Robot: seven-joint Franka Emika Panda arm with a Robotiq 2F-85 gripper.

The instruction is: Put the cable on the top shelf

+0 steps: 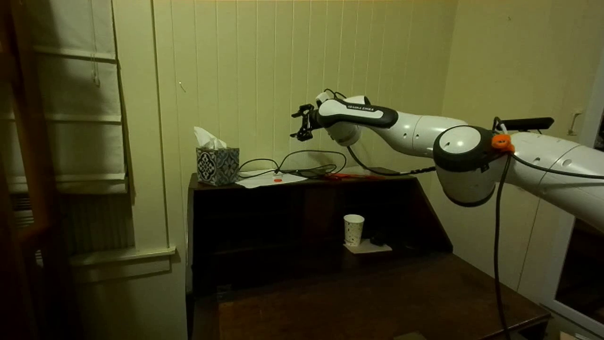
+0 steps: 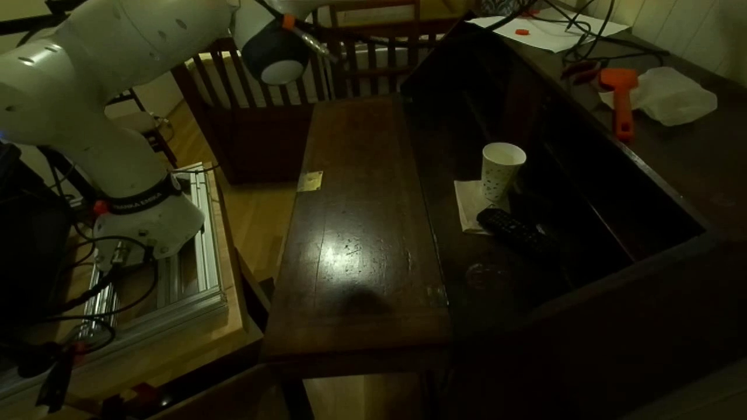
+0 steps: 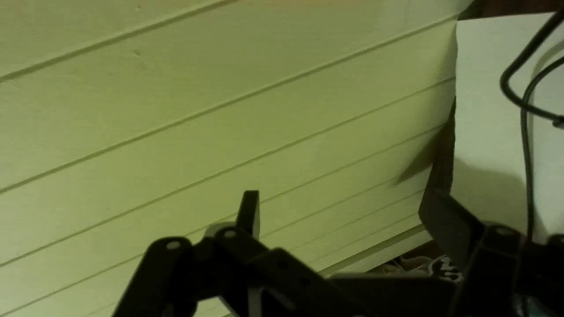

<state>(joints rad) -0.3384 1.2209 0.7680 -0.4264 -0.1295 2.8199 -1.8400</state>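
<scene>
In an exterior view, the robot arm (image 1: 420, 134) reaches in from the right side, and its gripper (image 1: 294, 125) hangs above the top shelf (image 1: 321, 182) of a dark brown secretary desk. The cable (image 1: 315, 150) lies on this shelf in loose loops, below the gripper and apart from it; some of the loops rise in arcs over the board. At the shelf's end stands a patterned tissue box (image 1: 217, 165), with a white tissue (image 1: 207, 138) sticking out of it. Just beside it is a sheet of white paper (image 1: 257, 180), which carries a small red piece (image 1: 277, 180). Lower, inside the desk, a speckled paper cup (image 1: 354, 230) stands upright on a napkin (image 1: 370, 248).

In an exterior view, the cable's loops lie partly across the white paper, and near them is an orange tool (image 2: 622, 99) with a handle, beside a crumpled white sheet (image 2: 680, 96). A black remote control (image 2: 513, 230) lies near the cup. The folded-down leaf (image 2: 362, 233) of the desk shines under the light.

In the wrist view, the two fingers (image 3: 454, 224) are spread wide, and the panelled wall (image 3: 220, 132) is seen through the gap. At the right, the cable bends over the white paper and passes out of sight behind the gripper.
</scene>
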